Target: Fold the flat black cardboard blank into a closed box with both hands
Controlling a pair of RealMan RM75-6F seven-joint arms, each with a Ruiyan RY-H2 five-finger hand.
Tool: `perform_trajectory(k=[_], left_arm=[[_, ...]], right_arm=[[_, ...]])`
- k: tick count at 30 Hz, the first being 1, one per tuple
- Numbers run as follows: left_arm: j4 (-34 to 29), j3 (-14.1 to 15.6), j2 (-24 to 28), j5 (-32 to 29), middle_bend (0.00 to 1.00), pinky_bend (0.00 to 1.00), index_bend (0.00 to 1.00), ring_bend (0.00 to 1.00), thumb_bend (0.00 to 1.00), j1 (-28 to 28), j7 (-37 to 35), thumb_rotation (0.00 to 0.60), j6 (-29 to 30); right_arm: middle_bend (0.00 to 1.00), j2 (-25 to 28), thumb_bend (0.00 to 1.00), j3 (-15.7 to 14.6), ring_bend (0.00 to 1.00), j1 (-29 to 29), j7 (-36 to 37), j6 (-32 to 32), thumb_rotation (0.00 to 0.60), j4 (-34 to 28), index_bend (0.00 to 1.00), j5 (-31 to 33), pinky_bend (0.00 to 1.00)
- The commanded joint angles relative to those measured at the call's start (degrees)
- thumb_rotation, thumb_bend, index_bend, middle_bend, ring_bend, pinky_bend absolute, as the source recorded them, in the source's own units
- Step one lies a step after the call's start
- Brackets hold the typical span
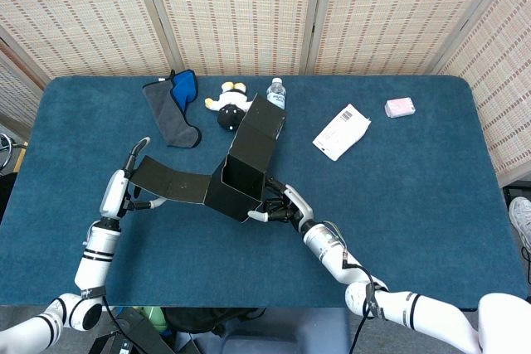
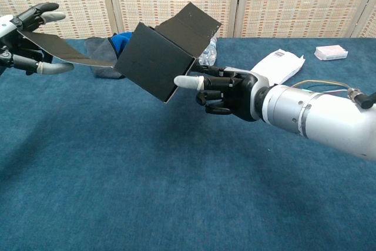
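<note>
Overhead, box (image 1: 241, 176) cavity visible, right robot hand (image 2: 226, 92) gripping box, left robot hand (image 2: 26, 39) open around flap (image 2: 61, 51).

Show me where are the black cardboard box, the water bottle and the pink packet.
black cardboard box (image 1: 249, 148): head view, on its side wall.
water bottle (image 1: 276, 91): head view, on its upper body.
pink packet (image 1: 400, 107): head view, on its top face.

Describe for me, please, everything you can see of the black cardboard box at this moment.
The black cardboard box is matte and partly folded: a square body with an open mouth, one long lid flap reaching toward the far side, another long flap stretching out to the left. It is held tilted above the blue table. The right hand grips the body's near corner; the left hand has the end of the left flap between its open fingers.
</note>
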Motion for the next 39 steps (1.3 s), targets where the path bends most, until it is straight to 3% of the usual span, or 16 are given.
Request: perform_trajectory(k=[1,15,27,39], left_arm=[[0.5,-0.3,-0.9,0.9,0.00,0.82,0.00,0.65,0.09,-0.5,-0.8,0.600,1.3],[2.2,0.1,-3.3,2.5,0.00,0.82,0.00,0.65,0.10,-0.7,-3.7,0.600,4.2],[4.2,-1.5,-5.1,1.4,0.00,0.82,0.00,0.63,0.09,-0.3,-3.5,0.600,7.2],[4.3,-0.8,-5.4,3.0,0.00,0.82,0.00,0.64,0.09,-0.5,-4.3,0.600,8.7]], right_arm=[[0.40,-0.2,0.31,-0.2,0.74,0.3,-0.3,0.2,0.600,0.2,0.35,-0.3,1.00],[0.40,-0.9,0.32,-2.7,0.74,1.9,-4.7,2.6,0.600,0.5,0.35,-2.0,1.00],[0.40,-0.8,0.32,-3.5,0.74,2.7,-6.6,3.5,0.600,0.2,0.35,-1.1,1.00],[0.40,-0.9,0.33,-4.2,0.74,3.8,-7.9,3.3,0.600,0.7,0.35,-0.9,1.00]])
